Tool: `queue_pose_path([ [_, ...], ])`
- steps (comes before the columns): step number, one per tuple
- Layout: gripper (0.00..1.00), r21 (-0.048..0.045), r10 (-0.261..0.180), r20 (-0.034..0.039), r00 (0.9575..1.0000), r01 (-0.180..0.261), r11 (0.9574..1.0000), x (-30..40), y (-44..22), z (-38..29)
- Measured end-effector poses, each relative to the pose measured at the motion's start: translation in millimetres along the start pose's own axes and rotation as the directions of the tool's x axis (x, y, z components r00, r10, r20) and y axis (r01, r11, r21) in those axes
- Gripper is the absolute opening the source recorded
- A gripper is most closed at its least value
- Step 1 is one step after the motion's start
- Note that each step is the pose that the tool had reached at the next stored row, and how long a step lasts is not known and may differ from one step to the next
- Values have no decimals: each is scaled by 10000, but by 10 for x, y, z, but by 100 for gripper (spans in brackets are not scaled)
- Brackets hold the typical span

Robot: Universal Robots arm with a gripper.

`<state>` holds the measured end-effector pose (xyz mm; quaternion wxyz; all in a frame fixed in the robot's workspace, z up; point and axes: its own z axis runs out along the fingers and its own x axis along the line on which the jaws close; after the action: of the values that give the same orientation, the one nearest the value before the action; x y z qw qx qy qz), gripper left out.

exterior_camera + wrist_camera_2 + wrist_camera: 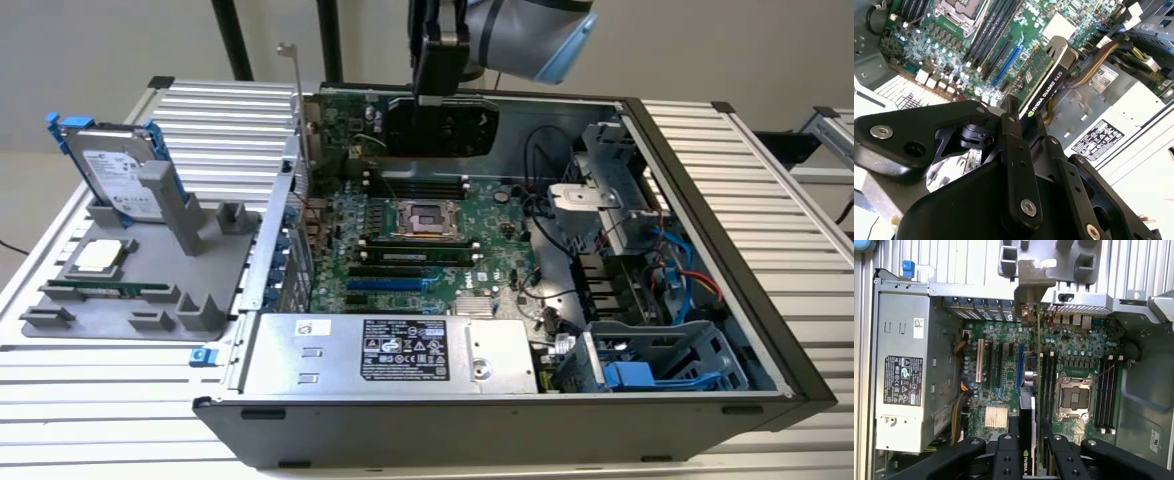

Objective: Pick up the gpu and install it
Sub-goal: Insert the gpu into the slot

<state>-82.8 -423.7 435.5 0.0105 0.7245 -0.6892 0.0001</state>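
Observation:
The gpu (443, 125) hangs on edge above the motherboard (400, 215), near the far wall of the open computer case (747, 300), black shroud facing the exterior camera. My gripper (438, 98) is shut on its top edge. In the second wrist view the gpu (1048, 80) shows its green board and black rim beyond the gripper (1026, 120). In the first wrist view the gpu (1029, 405) is edge-on between the fingers (1006, 452), with its silver end bracket (1027, 285) toward the case's slot wall.
A power supply (387, 350) fills the case's near corner, with a drive cage (654, 360) and cables on the exterior view's right. A blue expansion slot lies near the supply. Outside, a grey fixture (134, 300) holds a hard drive with blue rails (114, 170).

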Motion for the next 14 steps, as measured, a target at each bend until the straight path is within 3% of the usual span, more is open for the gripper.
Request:
queue_pose_path([
  [14, 0, -3, 110, 0, 9999, -110, 9999, 8, -158, 43],
])
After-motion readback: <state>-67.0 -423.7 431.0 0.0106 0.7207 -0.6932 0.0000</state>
